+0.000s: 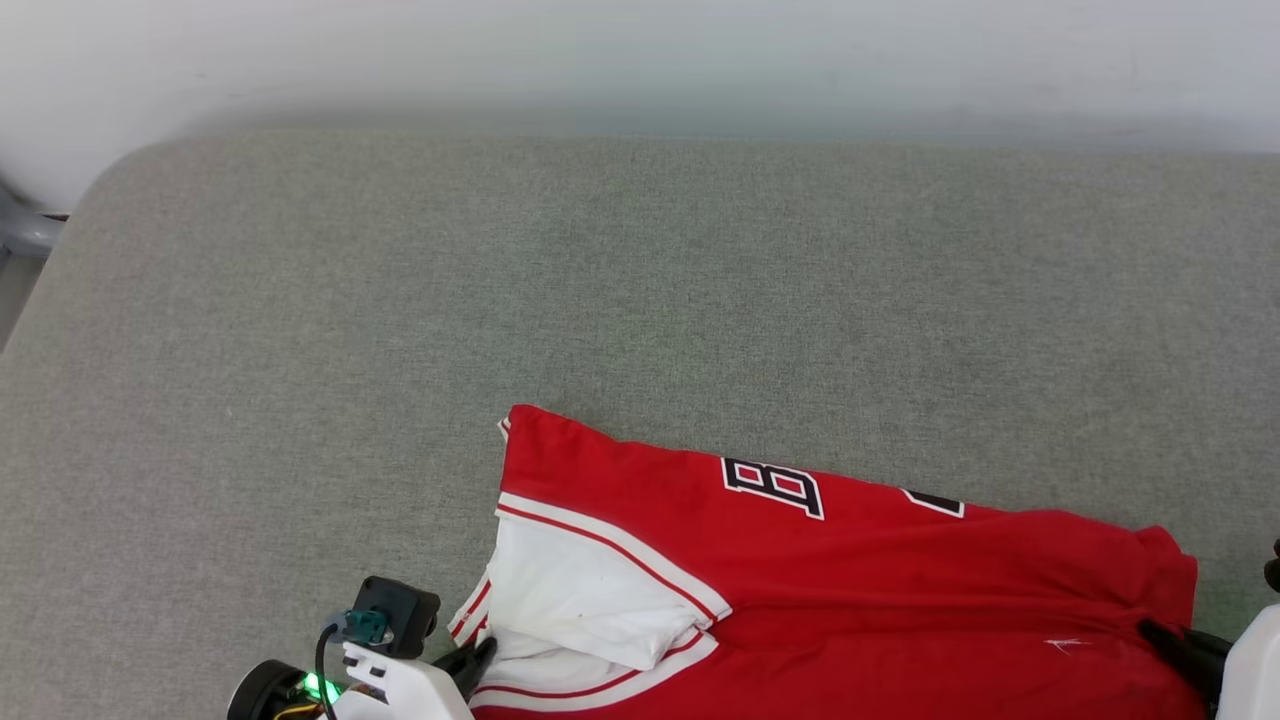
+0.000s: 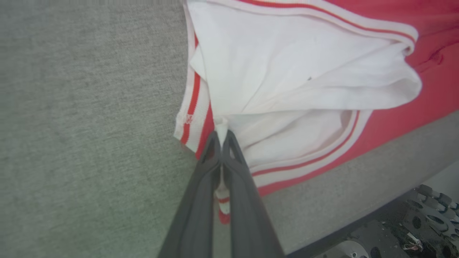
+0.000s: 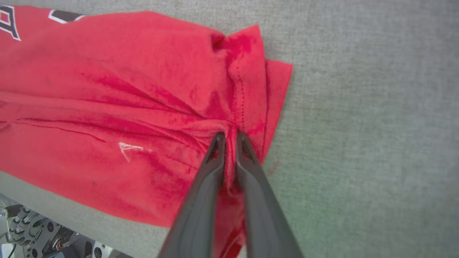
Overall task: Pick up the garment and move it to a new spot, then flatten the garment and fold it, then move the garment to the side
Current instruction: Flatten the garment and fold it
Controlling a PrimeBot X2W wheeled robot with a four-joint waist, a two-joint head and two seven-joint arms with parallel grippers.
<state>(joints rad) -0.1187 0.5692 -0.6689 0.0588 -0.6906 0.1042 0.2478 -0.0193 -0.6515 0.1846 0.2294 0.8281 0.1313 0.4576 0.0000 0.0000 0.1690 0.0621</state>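
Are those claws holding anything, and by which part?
Both hold the red jersey: the left gripper pinches the striped edge of its white sleeve, the right gripper a bunched red fold near the stitched hem.

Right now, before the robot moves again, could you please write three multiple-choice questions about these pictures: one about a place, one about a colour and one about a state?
1. Where does the shirt lie on the grey pad?
A. at the near edge, close to the robot
B. at the far edge, by the wall
C. in the far left corner

2. What colour is the sleeve that the left claw pinches?
A. black
B. white
C. green

3. In what state is the right claw?
A. wide open above the shirt
B. shut on red cloth of the shirt
C. shut on nothing

Answers:
1 A, the shirt reaches the bottom of the head view, beside both arms.
2 B, white cloth with red-striped trim sits between its fingers.
3 B, red cloth is bunched between its closed fingers.
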